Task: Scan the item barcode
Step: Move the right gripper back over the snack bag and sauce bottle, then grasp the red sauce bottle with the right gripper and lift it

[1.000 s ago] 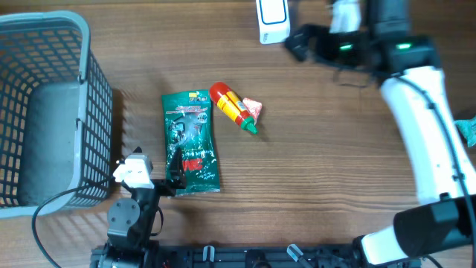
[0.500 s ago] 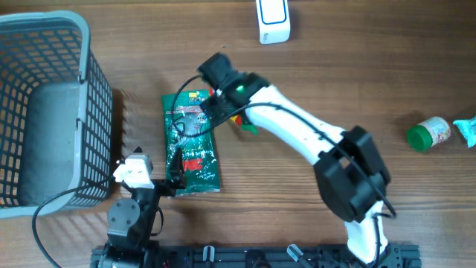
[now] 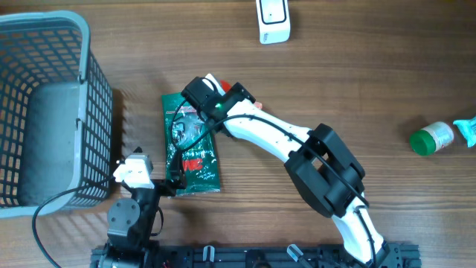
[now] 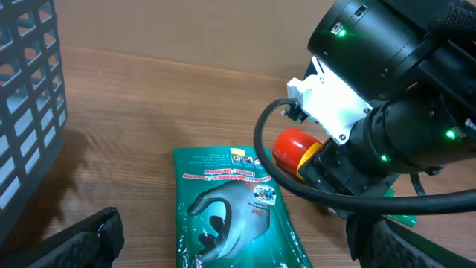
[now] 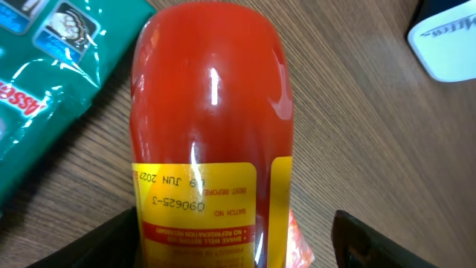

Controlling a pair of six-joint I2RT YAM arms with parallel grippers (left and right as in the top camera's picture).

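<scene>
A red sauce bottle [image 5: 208, 112] with a yellow label lies on the table next to a green glove packet [image 3: 192, 149]. My right gripper [image 5: 249, 242] is low over the bottle, open, with one finger on each side of its labelled end. In the overhead view the arm hides most of the bottle [image 3: 211, 80]. My left gripper [image 4: 238, 249] is open just above the near end of the packet [image 4: 230, 201], holding nothing. A white scanner [image 3: 273, 21] stands at the back edge. No barcode shows on the faces in view.
A grey mesh basket [image 3: 97, 112] fills the left side. A small pink sachet [image 3: 251, 104] lies against the bottle. A green-capped bottle [image 3: 431, 138] and a teal wrapper [image 3: 467, 128] lie at the far right.
My right arm has swung from the back right near the scanner across to the red bottle, and its jaws have begun to narrow. The left arm has not moved.
</scene>
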